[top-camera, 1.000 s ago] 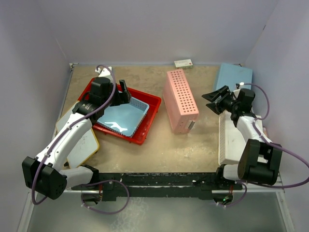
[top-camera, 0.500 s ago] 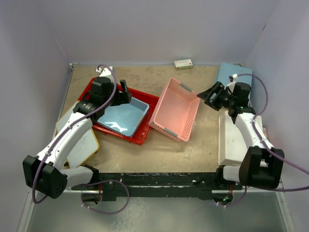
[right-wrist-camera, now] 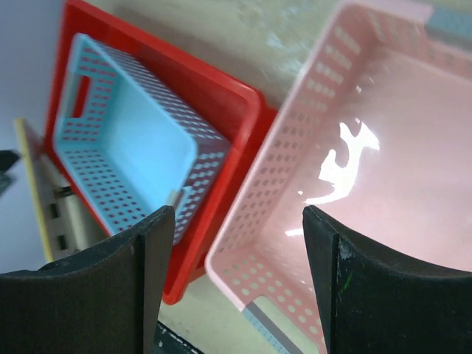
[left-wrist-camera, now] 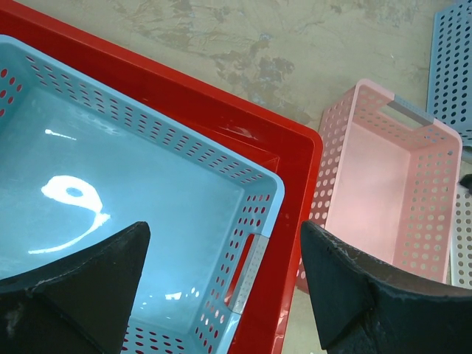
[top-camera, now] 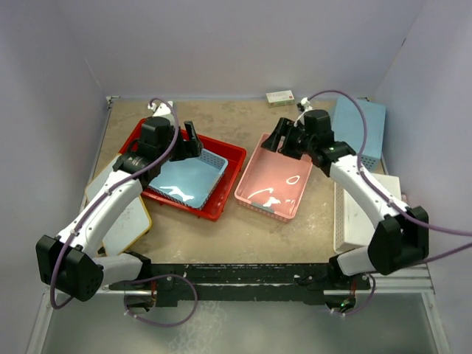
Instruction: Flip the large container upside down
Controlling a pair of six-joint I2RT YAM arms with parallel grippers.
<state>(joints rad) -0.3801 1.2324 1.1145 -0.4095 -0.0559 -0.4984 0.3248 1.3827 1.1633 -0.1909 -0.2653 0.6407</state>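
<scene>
A red tray (top-camera: 227, 156) lies right way up at the left middle, with a light-blue perforated basket (top-camera: 190, 178) inside it. It also shows in the left wrist view (left-wrist-camera: 295, 221) and the right wrist view (right-wrist-camera: 221, 158). My left gripper (top-camera: 189, 141) is open and empty, hovering over the basket's far end inside the tray. My right gripper (top-camera: 282, 140) is open and empty above the far end of the large container, a pink perforated basket (top-camera: 276, 181), which sits open side up just right of the tray.
A light-blue perforated basket (top-camera: 359, 125) lies upside down at the back right. A white perforated basket (top-camera: 356, 214) lies along the right edge. Flat boards (top-camera: 129, 217) lie at the left under my left arm. A small box (top-camera: 280, 96) sits by the back wall.
The pink basket has gone from standing on its side to lying flat, open side up. My right gripper has swung left from the right edge to over its far end. My left arm has stayed still.
</scene>
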